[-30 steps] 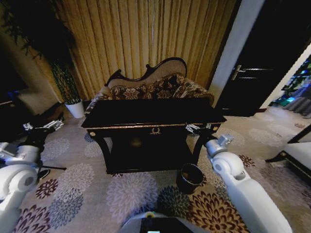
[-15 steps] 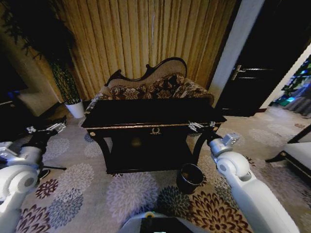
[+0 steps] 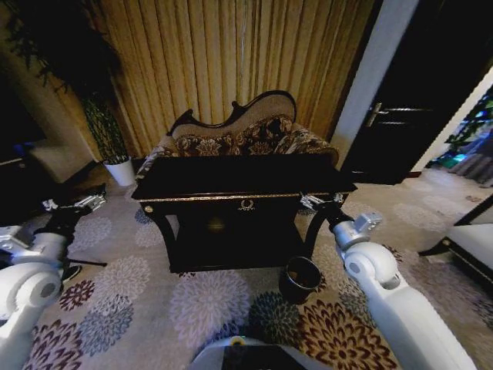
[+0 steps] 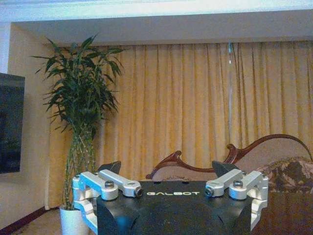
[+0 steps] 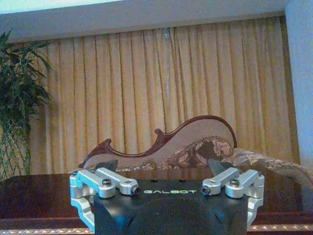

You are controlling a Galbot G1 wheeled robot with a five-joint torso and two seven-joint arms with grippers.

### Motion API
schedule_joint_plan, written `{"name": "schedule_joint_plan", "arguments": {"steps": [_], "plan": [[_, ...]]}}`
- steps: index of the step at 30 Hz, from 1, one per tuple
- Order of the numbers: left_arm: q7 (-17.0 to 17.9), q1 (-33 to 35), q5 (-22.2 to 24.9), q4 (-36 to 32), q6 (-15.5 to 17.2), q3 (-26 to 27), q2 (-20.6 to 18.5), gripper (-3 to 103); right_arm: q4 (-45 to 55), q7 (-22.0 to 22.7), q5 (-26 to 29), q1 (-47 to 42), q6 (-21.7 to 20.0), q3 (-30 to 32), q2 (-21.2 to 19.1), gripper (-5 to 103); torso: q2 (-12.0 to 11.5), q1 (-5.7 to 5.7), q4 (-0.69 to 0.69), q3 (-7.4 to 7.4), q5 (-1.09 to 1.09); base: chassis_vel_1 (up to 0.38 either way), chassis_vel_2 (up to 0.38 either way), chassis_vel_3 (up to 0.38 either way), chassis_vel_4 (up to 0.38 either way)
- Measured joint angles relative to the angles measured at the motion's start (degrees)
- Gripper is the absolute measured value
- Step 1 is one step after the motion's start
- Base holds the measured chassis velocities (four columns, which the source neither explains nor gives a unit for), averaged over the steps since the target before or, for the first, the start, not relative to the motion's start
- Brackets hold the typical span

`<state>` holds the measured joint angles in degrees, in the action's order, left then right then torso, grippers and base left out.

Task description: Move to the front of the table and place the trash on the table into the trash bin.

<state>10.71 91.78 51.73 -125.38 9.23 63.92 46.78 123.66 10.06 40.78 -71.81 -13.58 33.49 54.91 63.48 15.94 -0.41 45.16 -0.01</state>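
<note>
The black glossy table (image 3: 231,197) with gold trim stands straight ahead on the carpet. Its dark top also shows in the right wrist view (image 5: 39,196). The trash is out of view; I cannot make out anything on the dark tabletop. The trash bin (image 3: 300,279), a small dark round bucket, stands on the floor by the table's front right leg. My left gripper (image 3: 73,204) (image 4: 166,169) hovers open, left of the table and apart from it. My right gripper (image 3: 322,202) (image 5: 164,166) is open, level with the table's front right corner and above the bin.
An ornate sofa (image 3: 246,135) sits right behind the table, before gold curtains. A plant in a white pot (image 3: 119,171) stands at the back left. A dark door (image 3: 408,100) is at the right, and a pale seat with a dark frame (image 3: 470,239) at the right edge. Floral carpet lies in front.
The whole head view has shifted slightly, so the camera has moved a little. My right arm has edged a bit to the right. Both grippers stay open and empty.
</note>
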Motion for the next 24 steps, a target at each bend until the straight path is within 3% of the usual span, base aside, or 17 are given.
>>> {"name": "schedule_joint_plan", "arguments": {"steps": [24], "plan": [[-0.16, 0.9, 0.06, -0.74, -0.24, 1.54, 0.17, 100, -0.32, -0.4, 0.98, -2.19, 0.24, 4.13, -0.67, 100, 0.01, -0.01, 0.0, -0.01, 0.0, 0.141, -0.135, -0.141, 0.13]]}}
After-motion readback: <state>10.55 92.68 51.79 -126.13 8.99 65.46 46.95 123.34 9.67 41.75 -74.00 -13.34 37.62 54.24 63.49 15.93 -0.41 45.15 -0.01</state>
